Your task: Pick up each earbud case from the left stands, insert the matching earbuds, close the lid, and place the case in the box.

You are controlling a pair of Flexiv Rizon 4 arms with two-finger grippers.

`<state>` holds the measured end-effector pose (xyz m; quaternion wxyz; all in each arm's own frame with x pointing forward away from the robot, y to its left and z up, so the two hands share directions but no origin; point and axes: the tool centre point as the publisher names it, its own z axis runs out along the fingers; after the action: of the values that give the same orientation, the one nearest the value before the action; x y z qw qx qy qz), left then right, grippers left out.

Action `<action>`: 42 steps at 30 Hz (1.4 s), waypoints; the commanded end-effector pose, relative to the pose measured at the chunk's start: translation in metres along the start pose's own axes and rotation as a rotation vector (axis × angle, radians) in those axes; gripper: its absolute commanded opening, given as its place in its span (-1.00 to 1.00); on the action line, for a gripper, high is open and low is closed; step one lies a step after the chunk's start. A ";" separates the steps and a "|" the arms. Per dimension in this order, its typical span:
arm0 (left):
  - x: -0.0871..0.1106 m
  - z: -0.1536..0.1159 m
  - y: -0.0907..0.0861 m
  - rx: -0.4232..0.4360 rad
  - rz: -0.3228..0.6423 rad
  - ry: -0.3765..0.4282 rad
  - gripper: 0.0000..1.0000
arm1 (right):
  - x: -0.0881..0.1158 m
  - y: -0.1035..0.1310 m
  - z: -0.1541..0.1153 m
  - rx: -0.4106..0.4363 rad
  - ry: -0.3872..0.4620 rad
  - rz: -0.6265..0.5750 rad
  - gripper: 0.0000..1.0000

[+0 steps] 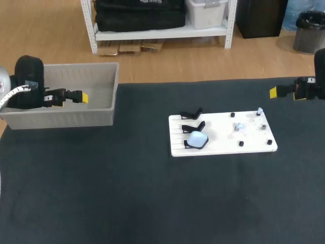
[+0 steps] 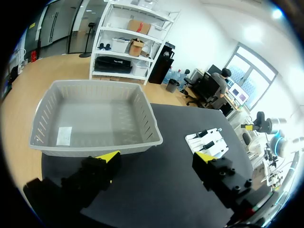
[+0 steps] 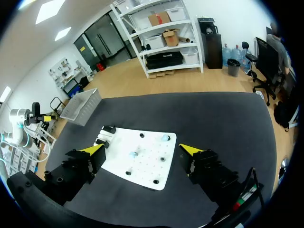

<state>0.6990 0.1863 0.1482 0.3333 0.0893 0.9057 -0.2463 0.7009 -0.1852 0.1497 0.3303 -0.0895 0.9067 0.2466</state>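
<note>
- Your left pincer (image 2: pixel 156 159): spread, empty, grey box (image 2: pixel 95 85) ahead.
- Your right pincer (image 3: pixel 142 151): spread, empty, white board (image 3: pixel 142 164) ahead.
- Pale-blue earbud case (image 1: pixel 197 139): resting on that board.

Black table (image 1: pixel 101 193), white pegged board (image 1: pixel 218 138)

left end effector (image 2: pixel 156 158) spread wide, right end effector (image 3: pixel 142 150) spread wide

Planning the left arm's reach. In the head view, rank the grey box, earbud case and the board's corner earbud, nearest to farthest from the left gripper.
1. grey box, at the left, by the left gripper.
2. earbud case, left side of the white board.
3. corner earbud, far right of it.
</note>
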 end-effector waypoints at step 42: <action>-0.004 -0.001 -0.001 0.017 0.015 0.017 1.00 | 0.000 0.000 0.000 0.000 0.001 -0.001 1.00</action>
<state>0.6988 0.1858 0.1483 0.3333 0.0905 0.9056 -0.2462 0.7009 -0.1852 0.1497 0.3303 -0.0895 0.9067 0.2466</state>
